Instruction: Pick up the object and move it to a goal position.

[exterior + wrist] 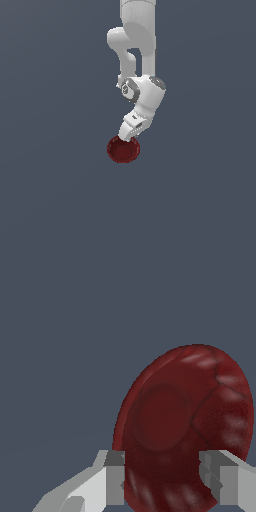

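Observation:
The dark red bowl (123, 150) sits just under the white arm's hand in the exterior view, its open side facing the camera. My gripper (128, 138) is at the bowl's upper rim, tilted down towards the exterior view's left. In the wrist view the bowl (180, 421) fills the space between the two grey fingers and stands tilted, its glossy ribbed inside showing. My gripper (162, 461) is open over the bowl: one finger (115, 476) is at its outer edge and the other finger (216, 476) overlaps the rim on the far side.
A plain dark grey-blue ground (55, 190) lies all round the bowl. The arm's white links (142, 45) come down from the top of the exterior view. No other object and no goal marker shows.

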Controlling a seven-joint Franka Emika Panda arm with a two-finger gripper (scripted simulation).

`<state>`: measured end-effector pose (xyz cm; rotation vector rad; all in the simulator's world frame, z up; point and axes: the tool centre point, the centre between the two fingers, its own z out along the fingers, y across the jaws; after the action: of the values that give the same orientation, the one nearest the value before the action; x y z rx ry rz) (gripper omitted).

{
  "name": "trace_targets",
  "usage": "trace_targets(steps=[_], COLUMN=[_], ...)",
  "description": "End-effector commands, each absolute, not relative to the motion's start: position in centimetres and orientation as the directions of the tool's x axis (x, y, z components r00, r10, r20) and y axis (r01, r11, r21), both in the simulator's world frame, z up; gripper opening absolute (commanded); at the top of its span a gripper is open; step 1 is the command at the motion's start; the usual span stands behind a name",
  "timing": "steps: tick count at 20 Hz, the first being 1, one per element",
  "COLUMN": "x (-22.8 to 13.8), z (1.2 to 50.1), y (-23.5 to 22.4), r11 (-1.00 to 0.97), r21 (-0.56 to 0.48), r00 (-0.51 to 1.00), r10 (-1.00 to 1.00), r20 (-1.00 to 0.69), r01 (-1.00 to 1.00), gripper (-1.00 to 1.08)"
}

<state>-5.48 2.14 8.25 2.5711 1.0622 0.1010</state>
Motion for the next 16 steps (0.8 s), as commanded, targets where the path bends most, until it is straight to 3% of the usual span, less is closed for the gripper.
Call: trace_targets(steps=[1,16], x=[-6.1,-7.3], z=[7.7,6.6], y=[2.5,3.3], r11=[-0.614,-0.539], r21=[0.354,0.354], r00=[0.677,0.604], r10=[0.732,0.79], r20=[-0.081,-0.102], r01=[0.706,0.765], gripper=[0.28,0.28])
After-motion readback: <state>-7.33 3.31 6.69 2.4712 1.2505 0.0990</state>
